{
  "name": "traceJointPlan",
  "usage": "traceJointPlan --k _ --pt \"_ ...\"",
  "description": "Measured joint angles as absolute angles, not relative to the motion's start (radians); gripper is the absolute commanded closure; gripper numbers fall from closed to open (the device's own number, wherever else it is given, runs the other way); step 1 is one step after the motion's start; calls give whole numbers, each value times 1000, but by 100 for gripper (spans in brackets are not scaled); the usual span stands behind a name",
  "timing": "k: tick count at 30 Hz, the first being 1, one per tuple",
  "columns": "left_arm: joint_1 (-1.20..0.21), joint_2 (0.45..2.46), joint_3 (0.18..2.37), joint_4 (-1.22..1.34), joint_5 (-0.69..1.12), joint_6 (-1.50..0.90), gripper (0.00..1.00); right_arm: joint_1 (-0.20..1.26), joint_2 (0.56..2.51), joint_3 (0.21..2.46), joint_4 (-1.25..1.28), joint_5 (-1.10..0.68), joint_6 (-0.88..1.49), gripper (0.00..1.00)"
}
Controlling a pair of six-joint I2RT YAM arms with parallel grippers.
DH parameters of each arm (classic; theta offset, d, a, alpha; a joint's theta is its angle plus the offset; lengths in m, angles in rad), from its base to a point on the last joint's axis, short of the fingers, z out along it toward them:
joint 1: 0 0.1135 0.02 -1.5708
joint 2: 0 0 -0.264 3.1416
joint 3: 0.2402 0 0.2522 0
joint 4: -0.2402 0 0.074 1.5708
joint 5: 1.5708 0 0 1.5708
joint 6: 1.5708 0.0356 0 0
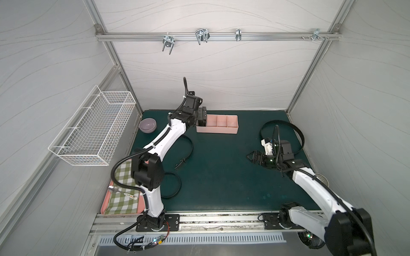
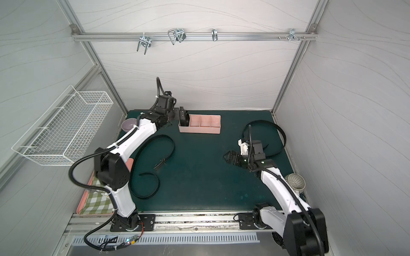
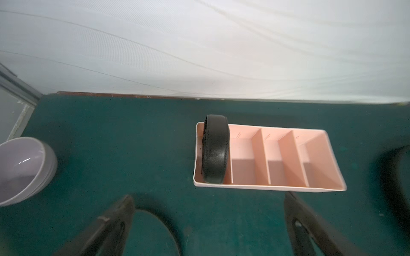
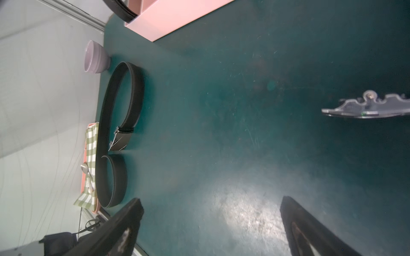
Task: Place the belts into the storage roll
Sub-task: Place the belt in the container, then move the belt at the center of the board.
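Note:
The storage roll point(image 1: 219, 130) point(image 2: 199, 130) point(image 3: 266, 188) is a pale-pink divided tray at the back of the green mat. A tightly coiled belt point(image 3: 216, 150) point(image 2: 184, 118) stands on edge in its left end compartment. My left gripper point(image 3: 208, 197) point(image 1: 202, 116) hovers by that end, open, apart from the coil and holding nothing. A loose belt point(image 1: 188, 146) point(image 2: 165, 146) point(image 4: 124, 99) with a metal buckle curves in an S under the left arm. Another loose belt point(image 1: 281, 124) point(image 2: 264, 123) loops at the right. My right gripper point(image 4: 210, 201) point(image 1: 249, 157) is open over bare mat.
A purple bowl point(image 1: 148, 125) point(image 3: 22, 168) sits left of the pink divided tray. A white wire basket point(image 1: 93, 130) hangs on the left wall. A flat pink tray point(image 1: 104, 207) with a checked cloth and spoon lies front left. A ribbed cup point(image 2: 295, 181) stands behind the right arm.

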State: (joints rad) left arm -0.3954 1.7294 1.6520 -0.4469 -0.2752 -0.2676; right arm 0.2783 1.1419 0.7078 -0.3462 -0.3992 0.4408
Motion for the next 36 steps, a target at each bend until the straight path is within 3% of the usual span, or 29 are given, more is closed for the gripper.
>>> traceJointPlan --k 5,10,19,26,33,36 --pt "-407 1372 1246 -482 -195 -417 7 542 1400 927 -377 -333 426 1" --pt "-532 1097 866 -621 -180 -553 8 756 1686 1231 -375 -266 418 2" --pt "-554 741 757 -734 -236 -623 10 875 2112 1629 -377 -192 422 12" --pt "-553 673 699 -788 -244 -638 10 920 2285 1835 -382 -150 437 15" --pt "-553 662 677 -805 -228 -640 10 954 2487 2175 -525 0 445 34" --pt "-553 658 677 -804 -227 -640 10 958 2542 2244 -595 87 433 54"
